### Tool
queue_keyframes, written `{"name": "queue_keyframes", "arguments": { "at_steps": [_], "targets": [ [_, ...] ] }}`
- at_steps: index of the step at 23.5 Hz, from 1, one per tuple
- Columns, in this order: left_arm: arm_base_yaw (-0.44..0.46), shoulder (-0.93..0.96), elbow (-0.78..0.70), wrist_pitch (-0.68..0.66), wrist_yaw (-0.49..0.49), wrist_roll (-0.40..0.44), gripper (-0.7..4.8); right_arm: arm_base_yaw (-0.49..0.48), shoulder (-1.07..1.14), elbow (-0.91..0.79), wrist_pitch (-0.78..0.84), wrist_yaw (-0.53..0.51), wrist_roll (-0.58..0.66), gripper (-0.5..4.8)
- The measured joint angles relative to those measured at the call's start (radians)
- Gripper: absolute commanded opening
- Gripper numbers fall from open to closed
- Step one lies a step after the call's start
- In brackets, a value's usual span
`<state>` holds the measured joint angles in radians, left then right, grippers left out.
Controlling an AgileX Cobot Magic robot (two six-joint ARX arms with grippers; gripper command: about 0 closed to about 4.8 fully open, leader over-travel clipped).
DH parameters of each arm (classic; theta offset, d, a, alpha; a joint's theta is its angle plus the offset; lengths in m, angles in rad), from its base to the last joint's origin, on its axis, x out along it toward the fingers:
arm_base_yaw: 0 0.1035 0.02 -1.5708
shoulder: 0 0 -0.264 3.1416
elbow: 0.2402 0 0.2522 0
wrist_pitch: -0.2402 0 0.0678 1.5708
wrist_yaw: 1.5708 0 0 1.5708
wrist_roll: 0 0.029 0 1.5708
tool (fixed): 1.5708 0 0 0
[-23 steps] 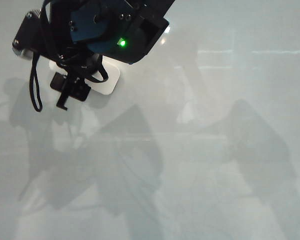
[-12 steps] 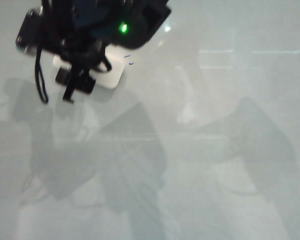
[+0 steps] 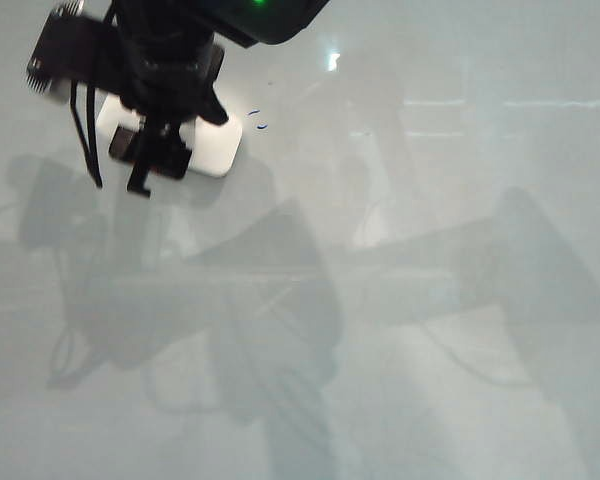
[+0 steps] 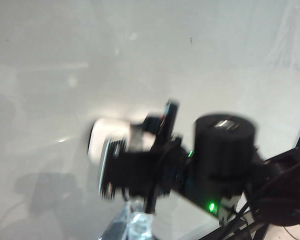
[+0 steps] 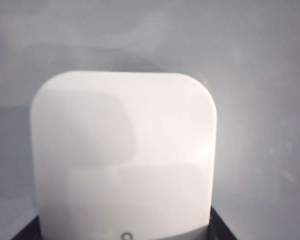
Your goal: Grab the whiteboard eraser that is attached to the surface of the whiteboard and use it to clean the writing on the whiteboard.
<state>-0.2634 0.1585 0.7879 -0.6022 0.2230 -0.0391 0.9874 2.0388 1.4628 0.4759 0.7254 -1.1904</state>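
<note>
At the upper left of the exterior view, the right pincer (image 3: pixel 150 150) comes down from a black arm onto the eraser (image 3: pixel 212 148). The eraser is a smooth white block with rounded corners, lying flat against the whiteboard (image 3: pixel 430 300). Its left part is hidden behind the pincer's dark fingers; its right corner and lower edge show clearly. Just to the right of the eraser, two short dark blue strokes of the writing (image 3: pixel 257 119) remain on the board, close to but not touching the block. The rest of the glossy pale grey board carries only soft shadows and bright reflections.

In the right wrist view the eraser (image 5: pixel 122 155) fills most of the picture, a small grey ring at its near edge, with dark pincer parts at both near corners; the pincer stands wide and appears to be clamped across the block.

The left wrist view shows the eraser (image 4: pixel 102 140) from the side, a blurred white shape in front of the right arm's black wrist. The left pincer itself shows at the bottom edge.

Compared with a second ago, the right arm has shifted upward in the exterior view and the blue strokes, then covered, are now exposed. The eraser sits in nearly the same place.
</note>
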Motion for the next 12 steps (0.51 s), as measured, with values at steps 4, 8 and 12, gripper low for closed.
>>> {"name": "queue_keyframes", "arguments": {
  "at_steps": [4, 8, 12],
  "targets": [
    [0.000, 0.000, 0.000, 0.000, 0.000, 0.000, -0.05, 0.013, 0.006, 0.000, -0.064, -0.021, 0.008, 1.17],
    [0.000, 0.000, 0.000, 0.000, 0.000, 0.000, -0.05, 0.007, 0.001, 0.002, -0.080, 0.107, -0.016, 1.17],
    [0.000, 0.000, 0.000, 0.000, 0.000, 0.000, -0.05, -0.021, -0.041, 0.001, -0.127, 0.183, -0.026, 1.17]
  ]
}}
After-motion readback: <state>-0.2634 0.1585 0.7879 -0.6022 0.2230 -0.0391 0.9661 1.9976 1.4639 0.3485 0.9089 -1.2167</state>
